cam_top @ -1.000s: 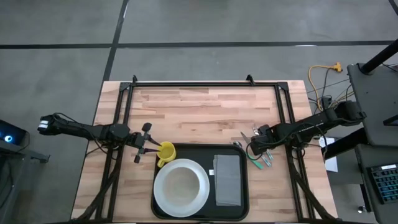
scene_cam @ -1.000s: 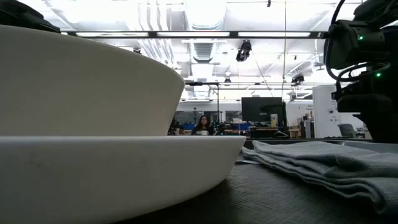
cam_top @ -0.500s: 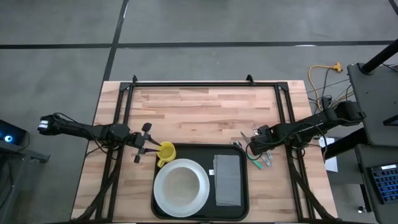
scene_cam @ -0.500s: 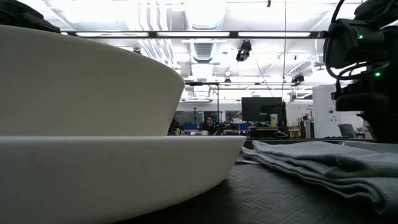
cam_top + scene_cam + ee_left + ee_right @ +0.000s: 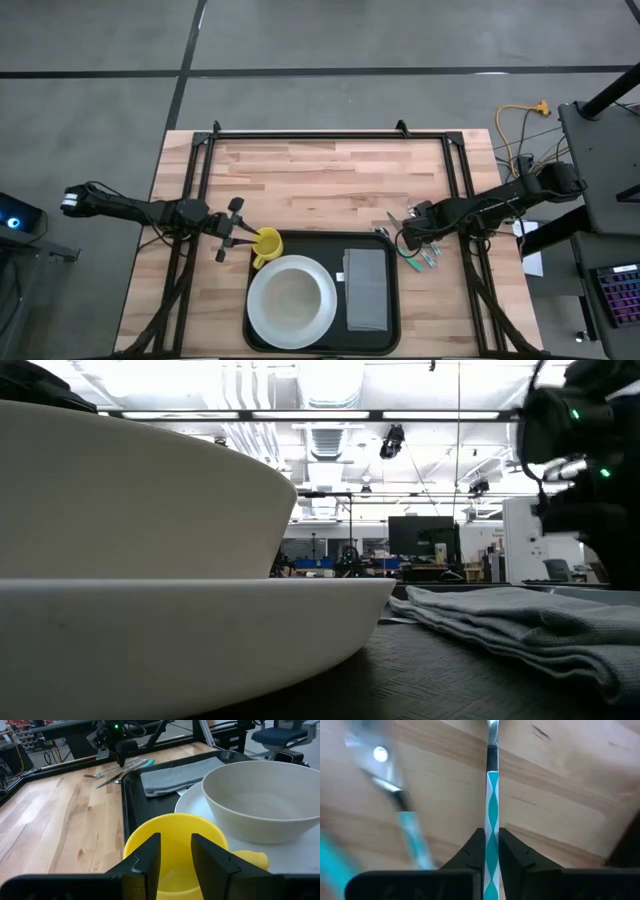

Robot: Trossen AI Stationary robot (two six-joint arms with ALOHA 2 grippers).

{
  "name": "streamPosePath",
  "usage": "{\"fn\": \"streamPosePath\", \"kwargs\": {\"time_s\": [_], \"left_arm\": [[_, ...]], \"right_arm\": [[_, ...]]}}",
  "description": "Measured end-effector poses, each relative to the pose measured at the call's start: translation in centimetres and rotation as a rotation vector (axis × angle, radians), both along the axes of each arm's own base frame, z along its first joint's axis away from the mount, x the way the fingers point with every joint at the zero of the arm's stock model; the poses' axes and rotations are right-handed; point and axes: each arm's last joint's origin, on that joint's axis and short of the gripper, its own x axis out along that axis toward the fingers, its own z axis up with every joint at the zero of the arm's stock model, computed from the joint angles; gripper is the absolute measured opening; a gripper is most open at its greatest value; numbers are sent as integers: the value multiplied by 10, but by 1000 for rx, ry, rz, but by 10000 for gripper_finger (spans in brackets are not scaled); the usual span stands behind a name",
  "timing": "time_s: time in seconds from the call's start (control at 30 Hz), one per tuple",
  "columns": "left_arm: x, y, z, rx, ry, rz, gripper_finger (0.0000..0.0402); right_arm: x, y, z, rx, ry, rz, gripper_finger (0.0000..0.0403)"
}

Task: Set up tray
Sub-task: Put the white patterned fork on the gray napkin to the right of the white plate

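Observation:
The black tray (image 5: 320,242) lies at the table's near middle. It carries a white plate (image 5: 292,335) with a bowl (image 5: 260,800) on it, a folded grey napkin (image 5: 366,288) and a yellow cup (image 5: 267,243) in its far left corner. My left gripper (image 5: 175,845) stands open just left of the cup, its fingers in front of the cup's near wall. Whether they touch it does not show. Right of the tray, my right gripper (image 5: 408,240) points down over several teal-handled pieces of cutlery (image 5: 425,255) and is shut on one. My right gripper pinches one piece of cutlery by its teal-and-white patterned handle (image 5: 492,815) between its two fingers (image 5: 475,845). The fingers come from above, pointing down, one on each long side of the handle. The piece is being lifted off the wooden tabletop, its metal end (image 5: 492,730) pointing away.
Another teal-handled piece (image 5: 407,820) lies on the wood close beside the held one. Black frame rails (image 5: 460,180) run along the table's left, right and far sides. Bare wood (image 5: 320,180) stretches beyond the tray toward the far edge.

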Motion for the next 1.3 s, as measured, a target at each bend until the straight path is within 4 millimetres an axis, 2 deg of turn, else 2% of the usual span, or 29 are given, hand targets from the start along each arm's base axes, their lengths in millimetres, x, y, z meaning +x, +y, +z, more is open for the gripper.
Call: {"fn": "streamPosePath", "kwargs": {"time_s": [0.27, 0.5, 0.8, 1.07, 1.3], "left_arm": [[0, 0, 0, 0, 0, 0, 94], [0, 0, 0, 0, 0, 0, 94], [0, 0, 0, 0, 0, 0, 94], [0, 0, 0, 0, 0, 0, 94], [0, 0, 0, 0, 0, 0, 94]], "right_arm": [[16, 2, 20, -19, -91, -33, 21], [16, 5, 20, -15, -98, -60, 21], [16, 22, 25, 2, -123, -87, 20], [15, 45, 25, 19, -148, -156, 20], [28, 80, 28, 23, -142, -207, 20]]}}
